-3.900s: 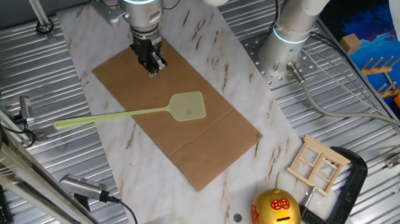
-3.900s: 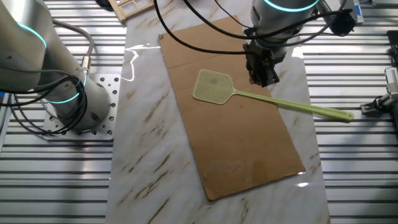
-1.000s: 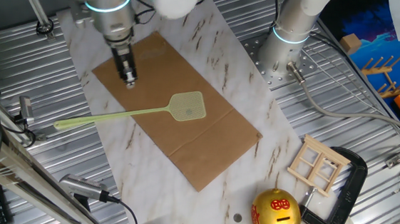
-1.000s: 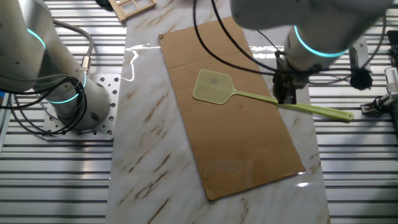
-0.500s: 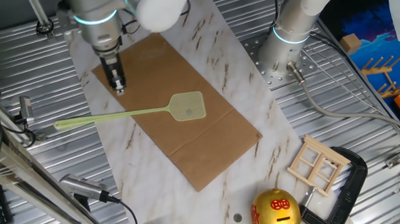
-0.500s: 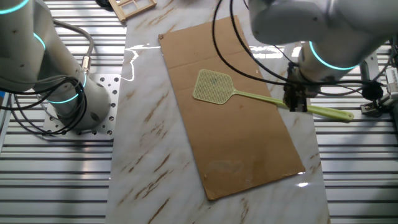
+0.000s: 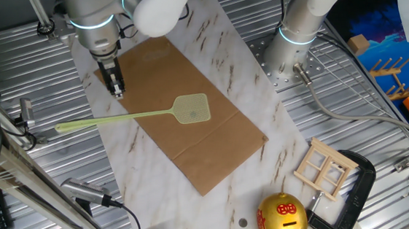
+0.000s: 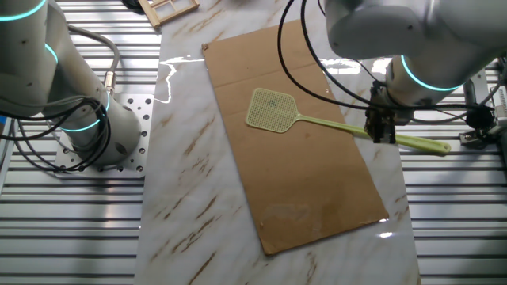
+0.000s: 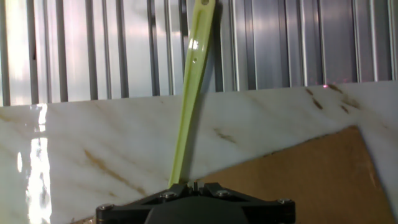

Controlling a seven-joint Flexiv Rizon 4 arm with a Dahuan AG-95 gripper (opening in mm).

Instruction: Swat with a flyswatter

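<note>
While the flyswatter (image 7: 142, 115) lies flat, its mesh head on the brown sheet (image 7: 183, 113) at frame centre and its handle running left onto the marble slab (image 7: 131, 167), the gripper (image 7: 115, 87) hangs just above the handle's middle. Jaw state: closed, holding nothing. Lower right: gold piggy bank (image 7: 282, 221), black clamp (image 7: 348, 195), small wooden frame (image 7: 325, 168). Since half a second ago, the gripper has edged further left; the swatter is unmoved.
</note>
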